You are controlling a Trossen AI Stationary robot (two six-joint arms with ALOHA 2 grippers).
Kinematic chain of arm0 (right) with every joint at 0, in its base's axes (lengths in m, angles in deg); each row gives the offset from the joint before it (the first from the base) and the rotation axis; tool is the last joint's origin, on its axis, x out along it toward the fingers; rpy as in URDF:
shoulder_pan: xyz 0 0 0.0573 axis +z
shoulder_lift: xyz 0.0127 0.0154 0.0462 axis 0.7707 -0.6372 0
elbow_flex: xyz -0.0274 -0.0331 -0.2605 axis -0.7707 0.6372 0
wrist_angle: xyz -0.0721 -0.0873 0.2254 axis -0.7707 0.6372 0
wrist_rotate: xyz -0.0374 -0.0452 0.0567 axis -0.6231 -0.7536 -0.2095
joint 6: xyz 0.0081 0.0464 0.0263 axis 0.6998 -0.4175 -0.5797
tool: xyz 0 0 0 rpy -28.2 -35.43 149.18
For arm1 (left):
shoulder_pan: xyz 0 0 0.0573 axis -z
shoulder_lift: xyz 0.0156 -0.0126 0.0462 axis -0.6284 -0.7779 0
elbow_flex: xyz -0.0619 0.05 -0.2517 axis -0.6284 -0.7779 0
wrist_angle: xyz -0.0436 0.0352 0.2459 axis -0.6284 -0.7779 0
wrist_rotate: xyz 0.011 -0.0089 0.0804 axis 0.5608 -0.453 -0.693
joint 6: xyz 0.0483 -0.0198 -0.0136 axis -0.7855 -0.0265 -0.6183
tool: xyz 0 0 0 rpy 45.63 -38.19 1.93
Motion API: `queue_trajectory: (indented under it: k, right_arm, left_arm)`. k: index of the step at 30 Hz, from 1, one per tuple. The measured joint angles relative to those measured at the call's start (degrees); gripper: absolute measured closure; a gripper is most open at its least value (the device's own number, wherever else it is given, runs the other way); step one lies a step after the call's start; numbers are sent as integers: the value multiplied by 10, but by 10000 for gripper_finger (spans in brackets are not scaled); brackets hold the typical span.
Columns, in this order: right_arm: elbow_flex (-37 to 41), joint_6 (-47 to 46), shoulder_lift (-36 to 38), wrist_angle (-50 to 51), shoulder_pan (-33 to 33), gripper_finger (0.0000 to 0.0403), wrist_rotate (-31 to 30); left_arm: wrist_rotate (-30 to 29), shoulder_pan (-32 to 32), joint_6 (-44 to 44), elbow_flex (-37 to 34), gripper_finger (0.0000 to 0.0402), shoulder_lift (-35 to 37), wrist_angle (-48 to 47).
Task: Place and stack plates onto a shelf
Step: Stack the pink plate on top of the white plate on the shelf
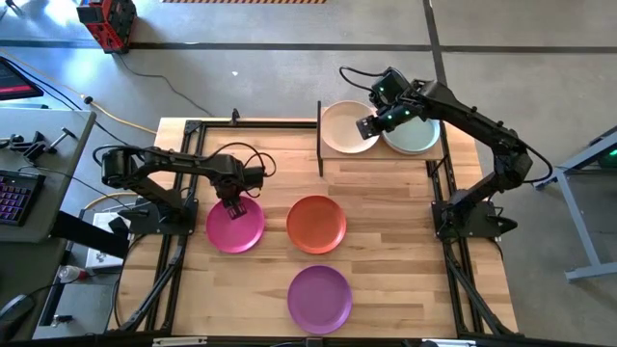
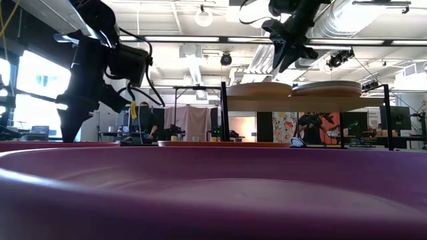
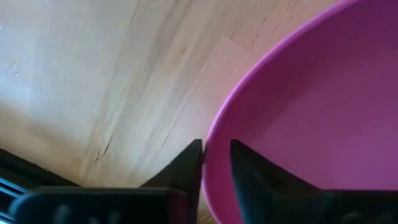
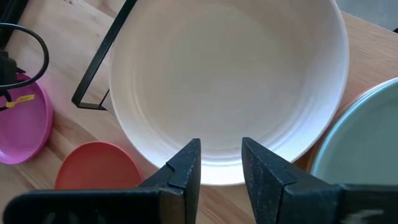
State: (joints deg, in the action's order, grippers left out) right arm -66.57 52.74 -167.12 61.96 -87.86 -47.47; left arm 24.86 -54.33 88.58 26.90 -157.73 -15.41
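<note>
Purple plate (image 1: 320,297) lies nearest, untouched. Left gripper (image 3: 216,163) straddles the magenta plate's (image 3: 311,118) rim, fingers narrowly apart. Right gripper (image 4: 221,163) hovers part-open, empty, above the cream plate (image 4: 230,81) on the shelf (image 1: 453,146)

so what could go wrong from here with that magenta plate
The left gripper straddles only the magenta plate's thin rim, so the plate could tip or slip when lifted. On the shelf the cream plate and grey-green plate fill both spots, and the right gripper hovers there: a carried plate may bump it.
</note>
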Motion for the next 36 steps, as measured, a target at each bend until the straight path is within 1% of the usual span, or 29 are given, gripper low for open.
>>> queue_trajectory:
  k: [4, 5, 16, 20, 30, 33, 36]
  right_arm:
    - [0, 9, 0, 0, 0, 308, 0]
    - [0, 10, 0, 0, 0, 308, 0]
    - [0, 11, 0, 0, 0, 308, 0]
    - [0, 11, 0, 0, 0, 308, 0]
    - [0, 9, 0, 0, 0, 308, 0]
    - [0, 9, 0, 0, 0, 308, 0]
    - [0, 9, 0, 0, 0, 308, 0]
  left_arm:
    - [0, 0, -1, 0, 384, 0, 7]
    - [0, 0, -1, 0, 392, 0, 9]
    - [3, 0, -9, 0, 398, 0, 18]
    - [5, 0, -9, 0, 381, 0, 20]
    - [7, 0, -10, 0, 316, 0, 28]
    - [8, 0, -10, 0, 305, 0, 36]
    - [11, 0, -10, 0, 303, 0, 45]
